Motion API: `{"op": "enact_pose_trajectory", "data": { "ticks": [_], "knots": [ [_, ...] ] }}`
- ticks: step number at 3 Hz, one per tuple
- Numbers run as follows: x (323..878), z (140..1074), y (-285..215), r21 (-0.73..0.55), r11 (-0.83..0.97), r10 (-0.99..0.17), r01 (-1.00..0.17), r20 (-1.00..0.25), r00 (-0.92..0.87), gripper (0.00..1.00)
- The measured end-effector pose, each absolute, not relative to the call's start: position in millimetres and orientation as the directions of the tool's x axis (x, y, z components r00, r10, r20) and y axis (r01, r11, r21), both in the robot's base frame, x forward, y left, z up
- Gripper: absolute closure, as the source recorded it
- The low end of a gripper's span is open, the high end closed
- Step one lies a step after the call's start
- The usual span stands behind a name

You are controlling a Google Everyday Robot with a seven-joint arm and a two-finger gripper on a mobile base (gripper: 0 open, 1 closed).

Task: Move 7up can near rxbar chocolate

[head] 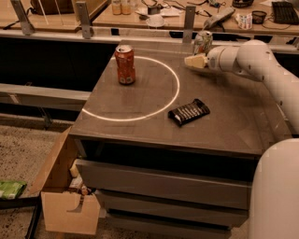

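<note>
The 7up can, pale silver with green markings, stands upright at the far edge of the grey cabinet top. My gripper, on the white arm reaching in from the right, is just in front of and slightly left of the can, close to it. The rxbar chocolate, a flat black bar with light lettering, lies nearer the front, right of centre, well apart from the can.
An orange-red can stands at the far left, inside a white circle line marked on the top. A cluttered desk runs behind. A cardboard box sits on the floor at the left. Drawers front the cabinet.
</note>
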State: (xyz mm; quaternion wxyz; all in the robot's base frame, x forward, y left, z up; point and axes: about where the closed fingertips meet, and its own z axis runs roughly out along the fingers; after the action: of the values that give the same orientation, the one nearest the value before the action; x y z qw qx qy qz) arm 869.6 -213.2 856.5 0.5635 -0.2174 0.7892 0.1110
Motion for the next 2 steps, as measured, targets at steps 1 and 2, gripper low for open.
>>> {"op": "enact_pose_trajectory", "data": {
  "ticks": [1, 2],
  "knots": [
    [876, 858, -210, -0.077, 0.869, -0.222, -0.489, -0.944, -0.245, 0.61],
    [866, 885, -214, -0.099, 0.834, -0.242, -0.543, -0.95, -0.199, 0.85]
  ]
}}
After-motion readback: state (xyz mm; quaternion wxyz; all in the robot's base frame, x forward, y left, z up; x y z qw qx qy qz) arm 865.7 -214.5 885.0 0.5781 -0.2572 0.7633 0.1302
